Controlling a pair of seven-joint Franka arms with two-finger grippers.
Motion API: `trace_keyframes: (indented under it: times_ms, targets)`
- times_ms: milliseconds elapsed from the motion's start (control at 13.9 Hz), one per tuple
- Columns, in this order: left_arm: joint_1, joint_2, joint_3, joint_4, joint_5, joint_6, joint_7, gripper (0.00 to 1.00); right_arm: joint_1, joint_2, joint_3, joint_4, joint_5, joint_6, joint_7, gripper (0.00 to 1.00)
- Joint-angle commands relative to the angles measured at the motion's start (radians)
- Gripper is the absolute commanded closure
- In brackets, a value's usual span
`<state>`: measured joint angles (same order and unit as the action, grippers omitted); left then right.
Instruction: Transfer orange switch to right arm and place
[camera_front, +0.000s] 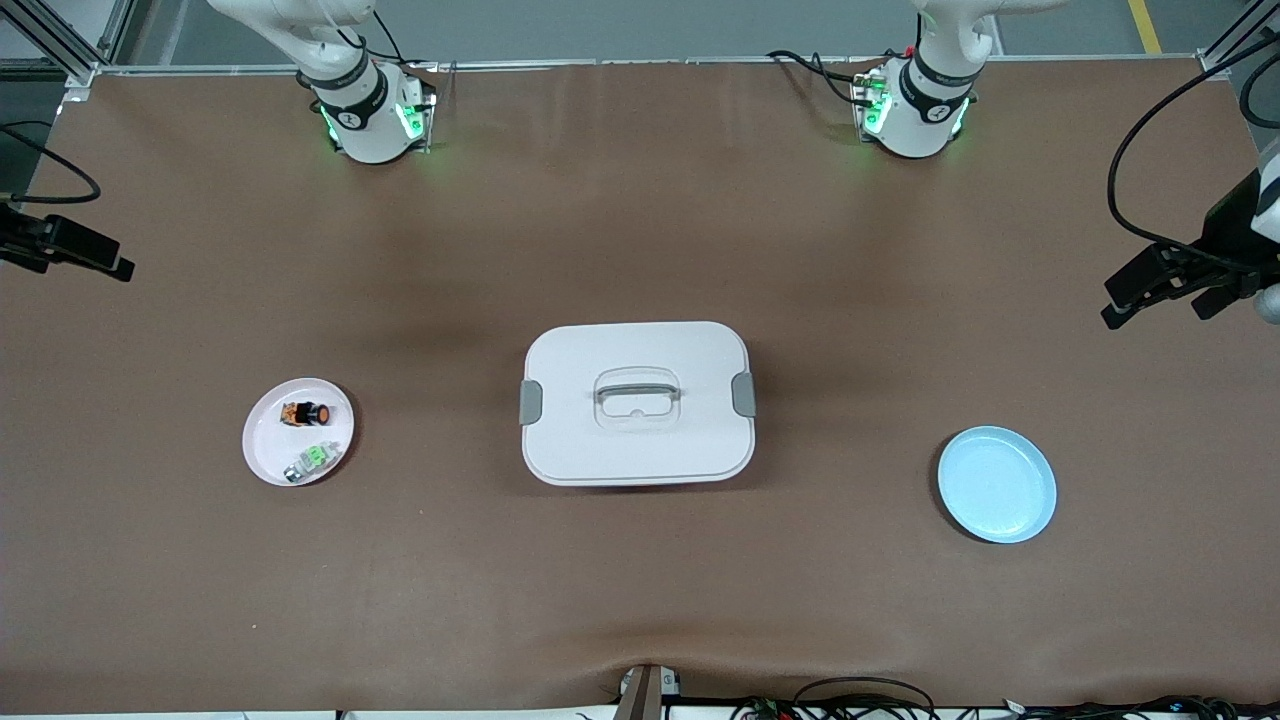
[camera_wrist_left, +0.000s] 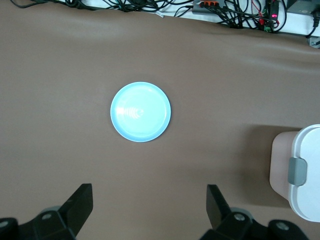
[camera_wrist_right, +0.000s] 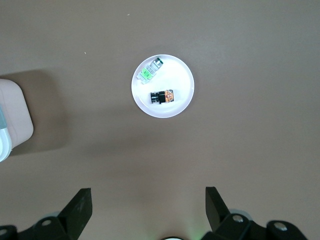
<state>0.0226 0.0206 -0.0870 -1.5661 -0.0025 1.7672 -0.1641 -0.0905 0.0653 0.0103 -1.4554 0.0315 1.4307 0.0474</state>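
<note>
Front view: on the brown surface (camera_front: 640, 600) a small white round plate (camera_front: 262, 447) lies toward the right arm's end. On it rests the tiny black push-button orange switch (camera_front: 305, 413), with a small silver-and-green switch (camera_front: 310, 460) just beside it, nearer the camera. A white rectangular lidded box with grey side clips (camera_front: 637, 402) sits mid-surface, and a pale blue round plate (camera_front: 997, 484) lies toward the left arm's end. The right pincer (camera_front: 85, 255) hangs at the right arm's edge of the surface, the left pincer (camera_front: 1165, 290) at the other edge; both arms wait, well apart from the plates.

Left wrist view: the left pincer (camera_wrist_left: 149, 205) hovers with its black fingers (camera_wrist_left: 77, 202) wide apart and empty, the pale blue plate (camera_wrist_left: 140, 111) ahead of it and the white box (camera_wrist_left: 300, 170) off to one side.

Right wrist view: the right pincer (camera_wrist_right: 148, 206) is likewise spread wide and empty. Ahead of it lies the white plate (camera_wrist_right: 180, 97) carrying the orange switch (camera_wrist_right: 163, 96) and the silver-and-green switch (camera_wrist_right: 150, 71).
</note>
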Motion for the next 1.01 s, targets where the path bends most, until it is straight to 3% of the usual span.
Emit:
trace_keyframes:
  times_ms: [0,216,648,937]
  targets:
    - [0.0,0.01,-0.003,0.029,-0.016,-0.043,0.008,0.0,0.047,0.008,-0.03,0.029,-0.022,-0.018,0.011,0.0]
    - [0.005,0.019,-0.003,0.031,0.001,-0.067,0.026,0.0,0.061,0.011,-0.023,0.066,-0.088,-0.018,0.022,0.0]
    - [0.007,0.038,0.0,0.032,0.01,-0.144,0.152,0.0,0.106,0.01,-0.021,0.07,-0.108,-0.019,0.025,0.0]
    - [0.007,0.041,0.004,0.031,0.009,-0.158,0.144,0.0,0.086,0.004,-0.029,0.072,-0.061,-0.015,0.026,0.0]
